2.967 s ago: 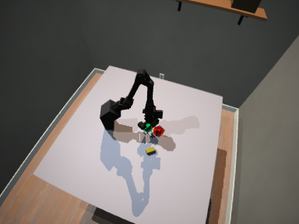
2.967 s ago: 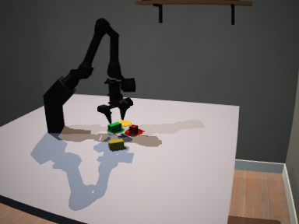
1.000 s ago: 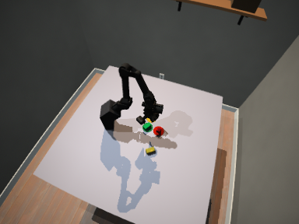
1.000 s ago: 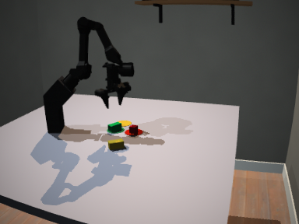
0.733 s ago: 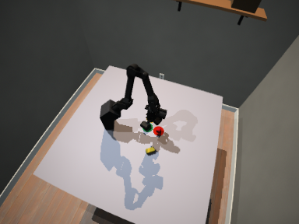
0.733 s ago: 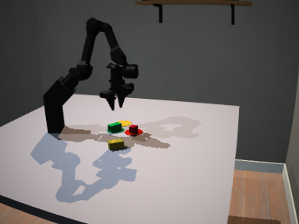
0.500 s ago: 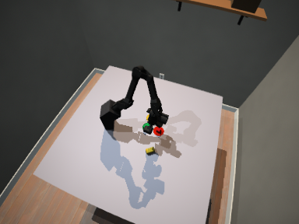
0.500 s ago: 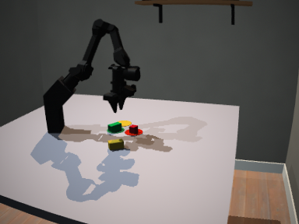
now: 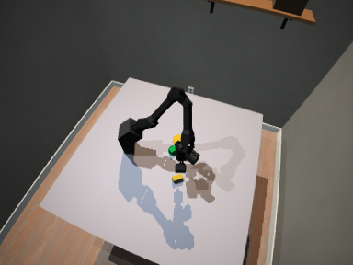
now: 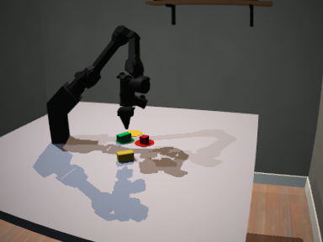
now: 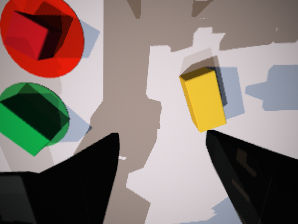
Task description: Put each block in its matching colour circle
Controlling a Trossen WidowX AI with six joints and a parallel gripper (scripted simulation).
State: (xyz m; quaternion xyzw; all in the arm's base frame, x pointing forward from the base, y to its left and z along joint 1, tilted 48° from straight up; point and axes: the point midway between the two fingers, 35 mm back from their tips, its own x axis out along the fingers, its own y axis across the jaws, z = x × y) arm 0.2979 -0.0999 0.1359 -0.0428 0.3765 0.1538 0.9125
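A yellow block (image 9: 177, 178) (image 10: 125, 155) (image 11: 203, 98) lies on the white table (image 9: 87, 184) (image 10: 219, 189), outside any circle. The yellow circle (image 9: 176, 138) (image 10: 135, 133) is empty behind the green block. A green block (image 9: 172, 149) (image 10: 124, 137) (image 11: 22, 122) sits on the green circle (image 11: 59, 107). A red block (image 10: 144, 139) (image 11: 32, 32) sits on the red circle (image 10: 149, 143) (image 11: 67, 60); the arm hides both in the top view. My gripper (image 9: 180, 167) (image 10: 126, 123) (image 11: 162, 138) is open and empty, hanging above the table near the yellow block, which lies just ahead of the right finger in the wrist view.
The arm's black base (image 9: 129, 135) (image 10: 59, 122) stands on the left part of the table. Wooden floor (image 9: 60, 235) (image 10: 277, 210) surrounds the table. A shelf (image 9: 276, 11) (image 10: 210, 3) hangs on the back wall.
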